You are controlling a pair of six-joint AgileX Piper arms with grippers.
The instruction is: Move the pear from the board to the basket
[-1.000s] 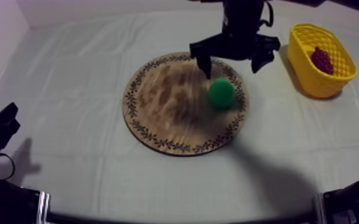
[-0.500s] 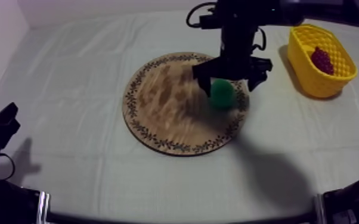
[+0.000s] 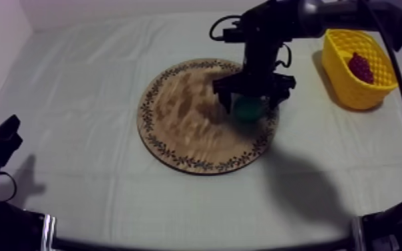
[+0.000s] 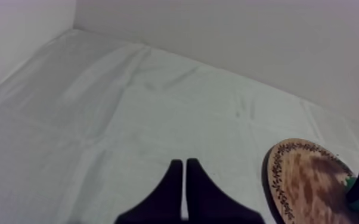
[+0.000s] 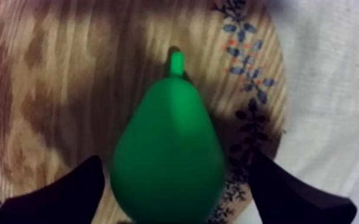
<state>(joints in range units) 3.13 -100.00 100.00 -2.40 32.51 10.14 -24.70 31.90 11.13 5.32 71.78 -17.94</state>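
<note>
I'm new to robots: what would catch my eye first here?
The bright green pear on the round wooden board stands out most, with the right gripper open astride it. Off to the right stands the yellow basket, a bunch of grapes inside.

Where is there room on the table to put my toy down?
The cloth left of the wooden board is bare, up to the left gripper. So is the strip in front of the board, and the board's left half. It is crowded at the board's right rim, where the right gripper straddles the pear, and by the yellow basket holding grapes.
</note>
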